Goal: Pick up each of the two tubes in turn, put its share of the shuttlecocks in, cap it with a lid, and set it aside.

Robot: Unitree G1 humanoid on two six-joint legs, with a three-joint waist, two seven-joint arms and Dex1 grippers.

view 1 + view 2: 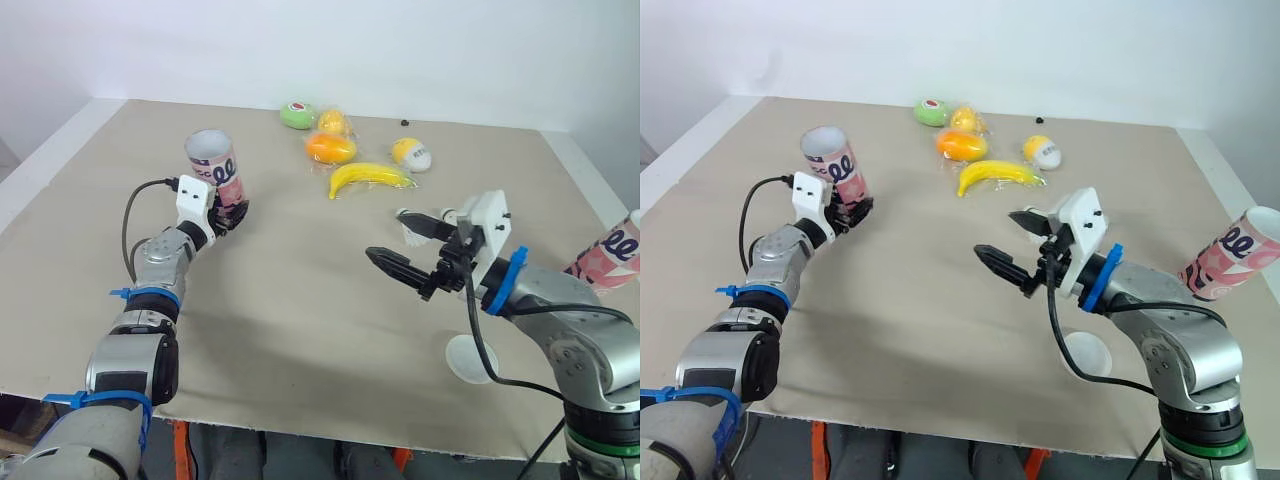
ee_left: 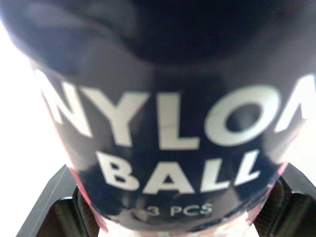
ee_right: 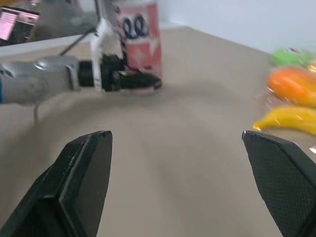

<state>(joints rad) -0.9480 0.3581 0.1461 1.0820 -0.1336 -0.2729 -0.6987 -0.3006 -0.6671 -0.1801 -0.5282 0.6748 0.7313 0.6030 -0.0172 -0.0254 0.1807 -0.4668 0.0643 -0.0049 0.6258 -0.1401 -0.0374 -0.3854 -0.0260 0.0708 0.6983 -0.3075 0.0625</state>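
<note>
Pink tube (image 1: 212,162) upright in left claw (image 1: 235,211), second tube (image 1: 612,255) also upright

Bright, even, diffuse light, probably from overhead. Wall (image 1: 400,50) washes out to near-featureless white. Table (image 1: 300,300) evenly lit, no glare; banana (image 1: 368,177) throws only a thin, soft shadow. Left wrist view: tube (image 2: 163,123) hard against the lens, label dim and soft, surround blown to white. Right wrist view: right gripper's fingers (image 3: 84,173) fairly sharp, banana out of focus.
</note>
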